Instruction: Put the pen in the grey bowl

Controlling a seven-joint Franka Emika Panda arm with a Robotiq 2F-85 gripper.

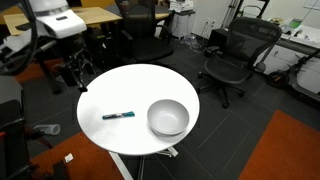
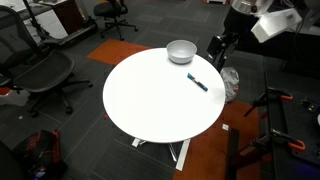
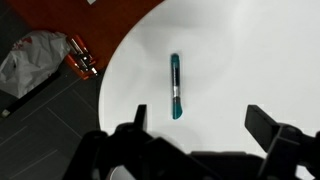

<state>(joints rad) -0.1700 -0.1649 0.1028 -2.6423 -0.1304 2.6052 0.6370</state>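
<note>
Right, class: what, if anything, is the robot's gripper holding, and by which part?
Nothing. The open gripper hangs clear of the slim dark teal-ended pen, which lies on the round white table.

The place is read as an office or an office-style lab. Black mesh swivel chairs (image 1: 236, 52) on wheeled bases are seen in both exterior views, left loosely about the room rather than drawn up in rows. A wooden desk (image 1: 98, 14) is set along the back, and a white desk (image 1: 300, 42) with clutter on it is seen at the edge in an exterior view. The floor (image 1: 250, 120) is covered in dark carpet tiles, with an orange patch (image 1: 292, 148) laid in. A round white surface (image 1: 125, 92) on a pedestal is placed in the open middle.
</note>
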